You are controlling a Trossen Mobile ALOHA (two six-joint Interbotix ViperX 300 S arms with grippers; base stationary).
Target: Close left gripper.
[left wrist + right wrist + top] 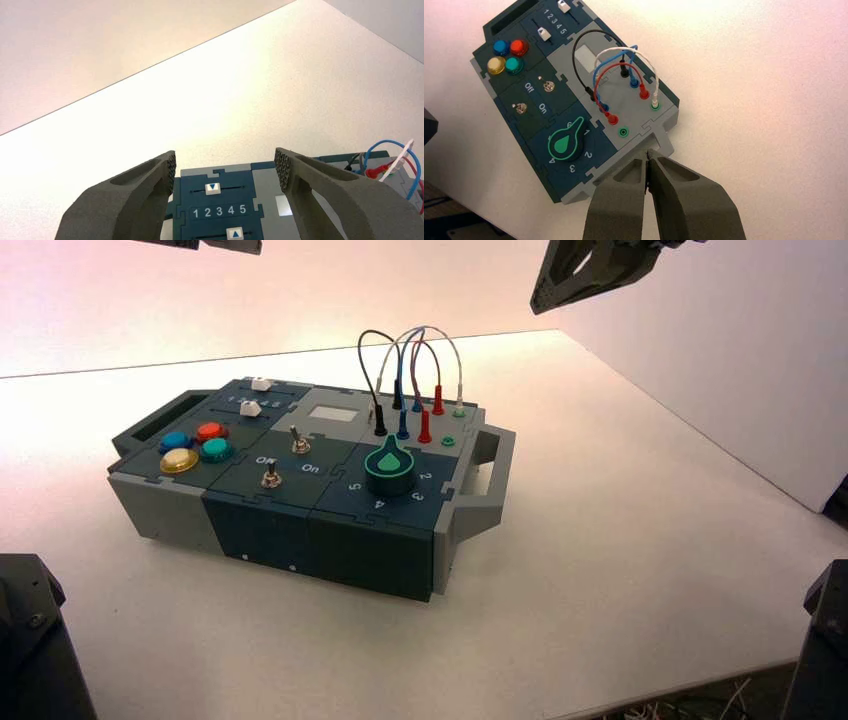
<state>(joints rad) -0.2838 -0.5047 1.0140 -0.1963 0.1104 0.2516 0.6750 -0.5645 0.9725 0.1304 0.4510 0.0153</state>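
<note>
My left gripper (226, 162) is open, its two ridged fingers (150, 185) spread wide with nothing between them. It hangs above the far end of the box (330, 540), over the sliders. In the left wrist view the far slider's white knob (212, 188) sits near 2 and the near one (235, 233) near 4. In the high view only a dark edge of the left gripper (215, 244) shows at the top. My right gripper (647, 152) is shut and empty, held high over the box's right handle (663, 142); it also shows in the high view (545, 298).
The box carries four coloured buttons (195, 447), two toggle switches (297, 444), a green knob (391, 468) and looped wires (410, 370) plugged into sockets. A white wall (740, 360) rises at the right. Dark arm bases (30, 640) stand at both lower corners.
</note>
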